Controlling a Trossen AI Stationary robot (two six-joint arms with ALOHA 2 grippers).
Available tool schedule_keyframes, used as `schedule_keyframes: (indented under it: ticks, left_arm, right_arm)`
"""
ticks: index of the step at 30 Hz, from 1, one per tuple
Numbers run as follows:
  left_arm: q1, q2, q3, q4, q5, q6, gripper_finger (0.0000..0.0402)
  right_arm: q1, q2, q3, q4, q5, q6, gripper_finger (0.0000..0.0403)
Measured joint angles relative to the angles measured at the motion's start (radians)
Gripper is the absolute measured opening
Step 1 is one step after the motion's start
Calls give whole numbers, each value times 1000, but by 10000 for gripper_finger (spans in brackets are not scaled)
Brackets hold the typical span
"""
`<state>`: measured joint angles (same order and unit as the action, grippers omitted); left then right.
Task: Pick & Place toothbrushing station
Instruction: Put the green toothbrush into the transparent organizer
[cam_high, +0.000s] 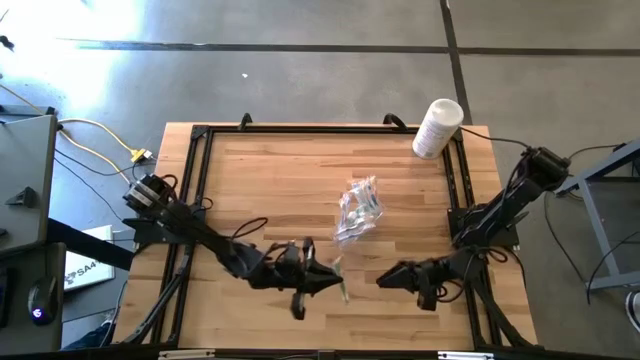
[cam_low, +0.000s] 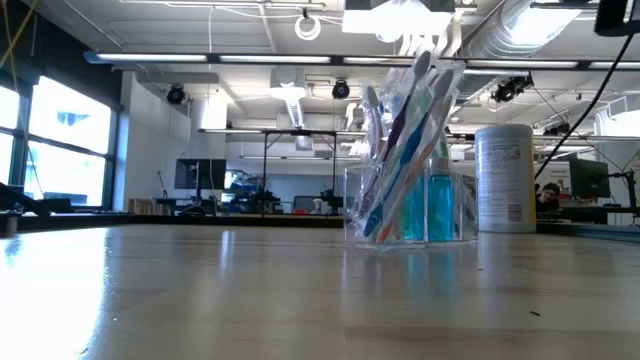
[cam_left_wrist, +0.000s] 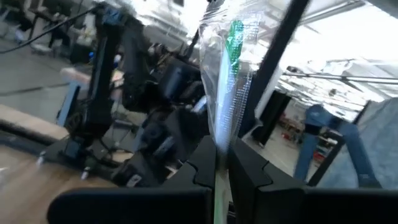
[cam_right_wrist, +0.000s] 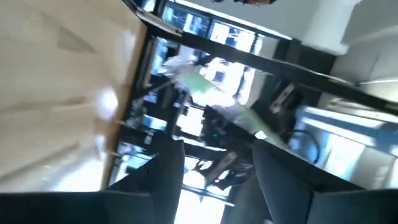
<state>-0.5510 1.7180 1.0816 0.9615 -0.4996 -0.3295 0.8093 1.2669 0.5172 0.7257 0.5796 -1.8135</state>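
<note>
Left gripper (cam_high: 335, 285) sits high over the near part of the tabletop (cam_high: 280, 190), jaws pinched tight on a green wrapped toothbrush (cam_left_wrist: 227, 93), its clear wrapper standing up between the fingers (cam_left_wrist: 249, 180). Facing it from just beside, the right gripper (cam_high: 385, 278) hangs with jaws parted, nothing in them. Mid-tabletop, the clear holder (cam_low: 410, 195) stands packed with toothbrushes and teal tubes (cam_low: 430, 205). A white canister (cam_high: 437, 127) waits at the far right corner.
</note>
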Motion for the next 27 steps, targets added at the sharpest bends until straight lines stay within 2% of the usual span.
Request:
schedule_keyframes:
  ticks: [3,7,14,27]
  left_arm:
    - [31,15,26,-44,21,-53,11]
    - [69,18,37,-69,75,-114,11]
    - [73,18,38,-92,79,-146,12]
    - [73,17,37,-199,120,-208,12]
  right_arm:
    - [0,51,4,89,19,-93,183]
    - [0,145,72,58,48,-97,183]
    - [-13,303,208,5,149,-154,183]
    - [-53,310,287,-115,129,-207,183]
